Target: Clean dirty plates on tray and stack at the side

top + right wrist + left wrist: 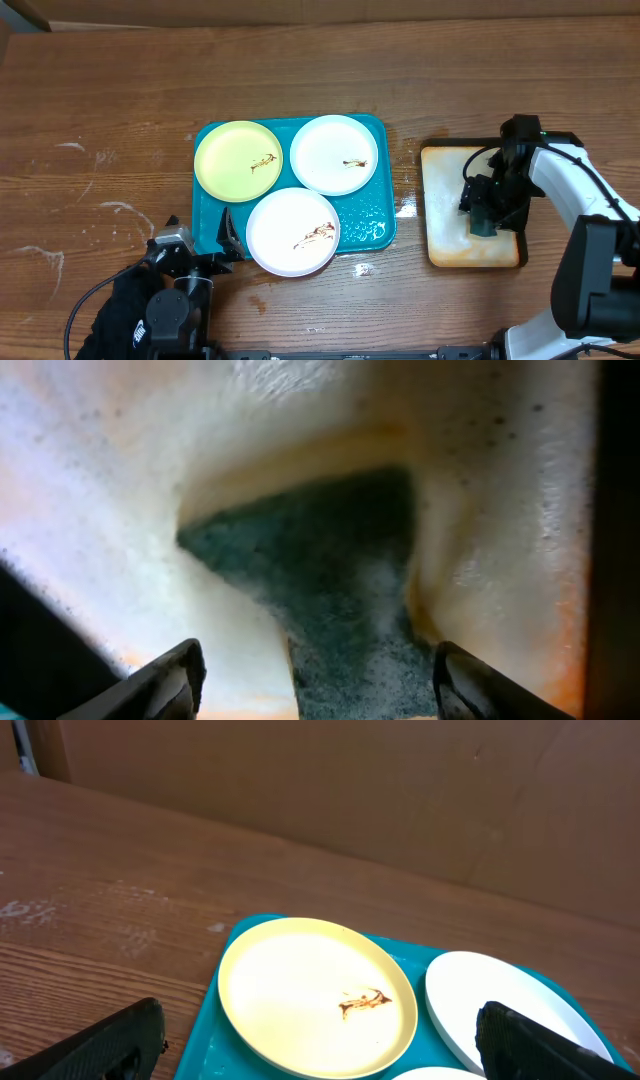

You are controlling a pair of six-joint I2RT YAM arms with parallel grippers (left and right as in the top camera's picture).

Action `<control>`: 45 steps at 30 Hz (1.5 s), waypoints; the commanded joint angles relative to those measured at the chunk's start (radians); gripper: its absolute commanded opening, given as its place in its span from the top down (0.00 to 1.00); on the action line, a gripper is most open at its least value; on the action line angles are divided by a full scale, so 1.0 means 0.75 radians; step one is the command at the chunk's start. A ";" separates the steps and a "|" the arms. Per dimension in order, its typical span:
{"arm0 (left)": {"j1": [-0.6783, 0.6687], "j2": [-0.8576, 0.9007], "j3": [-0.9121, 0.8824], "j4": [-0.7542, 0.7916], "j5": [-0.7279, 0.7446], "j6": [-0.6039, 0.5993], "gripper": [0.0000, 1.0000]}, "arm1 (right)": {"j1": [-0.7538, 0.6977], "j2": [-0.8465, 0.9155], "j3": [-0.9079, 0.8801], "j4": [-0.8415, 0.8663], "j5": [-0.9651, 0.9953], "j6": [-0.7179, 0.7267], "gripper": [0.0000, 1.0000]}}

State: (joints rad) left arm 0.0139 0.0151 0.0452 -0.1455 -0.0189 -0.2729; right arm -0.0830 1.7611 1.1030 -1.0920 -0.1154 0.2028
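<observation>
Overhead, we begin at the lower left of the frame, where the left gripper (228, 240) sits at the near left corner of the teal tray (375, 220), its pincer spread wide and holding nothing; its wrist view shows the two fingers far apart with a plate between them in the distance. Moving right, the tray lies in the middle of the wooden table (100, 100) and carries all three plates: one yellow-green plate (238, 161) at its upper left, one white plate (293, 231) at the lower middle overhanging the near rim, and one white plate (334, 153) at the upper right. Each carries one small brown smear, so we judge that none is cleaned and none stacked. Further right, apart from the teal tray, lies one cream tray (445, 235) with a dark rim, wet and foamy. On it lies one dark green sponge (330, 580), and the right gripper (482, 205) is over it. In the right wrist view its fingers (165, 680) stand on either side of the sponge with pale tray showing between the left finger and the sponge, so we read the pincer as fairly wide and not gripping. We take the step in hand to be fetching the sponge. Next, the jaws must pinch it firmly, lift, and carry it left to a smeared plate.
</observation>
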 commanded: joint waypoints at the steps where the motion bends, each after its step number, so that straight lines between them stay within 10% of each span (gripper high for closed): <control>1: 0.007 -0.011 -0.012 0.002 0.011 0.036 0.00 | -0.036 0.003 -0.006 0.019 0.028 0.015 0.28; 8: 0.007 -0.011 -0.012 0.002 0.011 0.036 0.00 | -0.095 0.003 -0.006 0.045 0.022 0.011 0.46; 15: 0.007 -0.011 -0.012 0.002 0.012 0.035 0.00 | -0.089 0.003 -0.006 0.076 -0.003 -0.007 0.20; 23: 0.007 -0.011 -0.012 0.002 0.012 0.035 0.00 | -0.056 0.004 -0.006 0.087 -0.082 -0.153 0.44; 30: 0.007 -0.011 -0.012 0.002 0.017 0.034 0.00 | -0.030 0.004 -0.006 0.106 -0.105 -0.239 0.22; 45: 0.007 -0.011 -0.012 0.002 0.026 0.030 0.00 | -0.030 0.004 0.006 0.167 0.099 -0.301 0.20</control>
State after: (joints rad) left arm 0.0139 0.0151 0.0452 -0.1455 -0.0143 -0.2619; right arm -0.1089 1.7611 1.1030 -0.9649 -0.0685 -0.0185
